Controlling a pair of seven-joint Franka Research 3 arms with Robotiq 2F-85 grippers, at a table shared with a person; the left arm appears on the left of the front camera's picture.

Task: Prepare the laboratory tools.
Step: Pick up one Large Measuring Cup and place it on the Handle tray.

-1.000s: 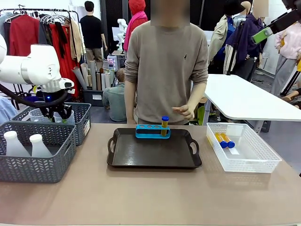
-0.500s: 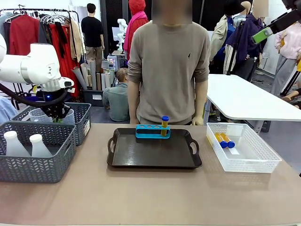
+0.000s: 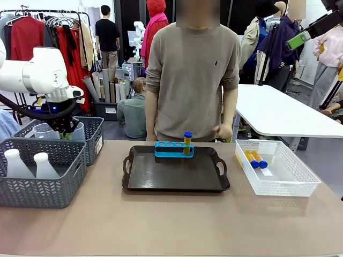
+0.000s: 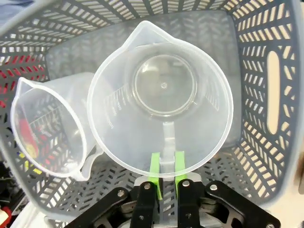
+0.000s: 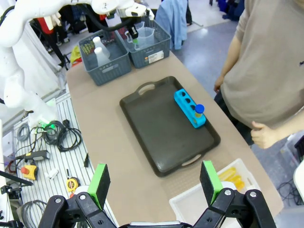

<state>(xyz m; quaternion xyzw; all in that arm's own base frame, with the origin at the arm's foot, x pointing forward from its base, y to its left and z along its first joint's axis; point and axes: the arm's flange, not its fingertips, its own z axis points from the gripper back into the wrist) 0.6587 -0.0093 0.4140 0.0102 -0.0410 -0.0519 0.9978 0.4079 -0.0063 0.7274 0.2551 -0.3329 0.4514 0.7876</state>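
The clear beaker (image 4: pixel 161 99) sat in a grey mesh basket (image 4: pixel 278 90), its handle pinched by the closed left gripper (image 4: pixel 167 166). The basket stood at the tan table's (image 3: pixel 171 225) far-left corner. The right gripper (image 5: pixel 155 182) hung spread wide, empty, above the table. A clothes rail (image 3: pixel 48 21) stood behind.

Clothes rack (image 3: pixel 37 12) of red garments (image 3: pixel 27 37), white table (image 3: pixel 278 115) behind, grey floor (image 3: pixel 324 155)
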